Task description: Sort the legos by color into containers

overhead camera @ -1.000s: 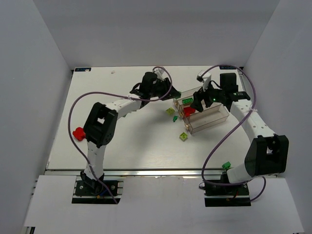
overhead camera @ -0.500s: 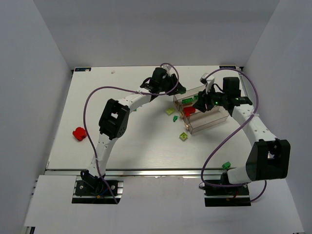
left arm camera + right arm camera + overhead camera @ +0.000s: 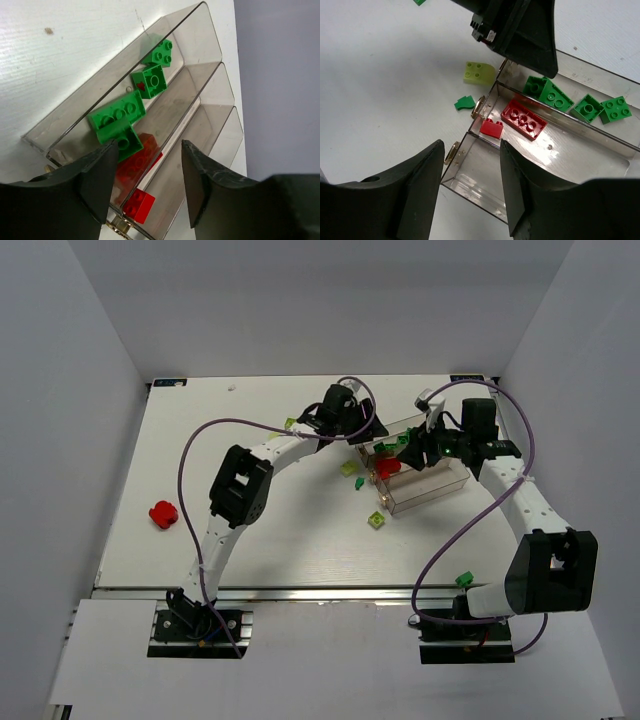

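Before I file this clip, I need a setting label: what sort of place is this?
Probably a robotics test cell: plain white walls box in a white table, two arms are bolted at its near edge, and toy bricks and a clear three-bin tray lie out.

White wood-grain table [image 3: 300, 540], plain grey walls [image 3: 300, 300] — three sides, even light

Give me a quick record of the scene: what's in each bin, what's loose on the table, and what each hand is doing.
Tray: three joined clear smoky plastic bins
Farthest bin: four dark green studded bricks
Middle bin: two red bricks
Nearest bin: no bricks
Loose on table: lime brick and small green piece beside tray; red piece far left
Left hand: open, empty, over tray
Right hand: open, empty, over tray
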`<state>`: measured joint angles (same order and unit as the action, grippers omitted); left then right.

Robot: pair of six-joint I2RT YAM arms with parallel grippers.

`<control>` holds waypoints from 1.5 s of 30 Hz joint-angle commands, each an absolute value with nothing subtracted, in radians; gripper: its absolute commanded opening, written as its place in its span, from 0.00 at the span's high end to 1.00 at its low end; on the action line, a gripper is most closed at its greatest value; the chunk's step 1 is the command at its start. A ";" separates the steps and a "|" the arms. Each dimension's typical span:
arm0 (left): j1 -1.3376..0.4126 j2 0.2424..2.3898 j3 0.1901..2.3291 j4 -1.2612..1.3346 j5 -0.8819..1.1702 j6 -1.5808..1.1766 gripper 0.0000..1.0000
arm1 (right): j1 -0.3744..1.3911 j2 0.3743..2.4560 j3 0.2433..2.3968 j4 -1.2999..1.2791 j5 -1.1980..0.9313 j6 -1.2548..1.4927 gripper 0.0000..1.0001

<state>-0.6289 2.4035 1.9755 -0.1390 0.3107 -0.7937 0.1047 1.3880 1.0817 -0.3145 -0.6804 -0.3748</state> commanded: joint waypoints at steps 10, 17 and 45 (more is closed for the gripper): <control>-0.618 2.180 1.940 -0.227 0.124 -0.655 0.35 | 0.144 1.408 1.149 -0.514 -0.798 -0.580 0.14; -0.583 1.748 1.467 -0.219 -0.078 -0.580 0.28 | 0.262 1.408 1.120 -0.612 -0.879 -1.020 0.11; -0.535 0.818 0.724 -0.377 -0.382 -0.862 0.14 | 0.541 1.911 1.523 -0.914 -0.356 -1.799 0.52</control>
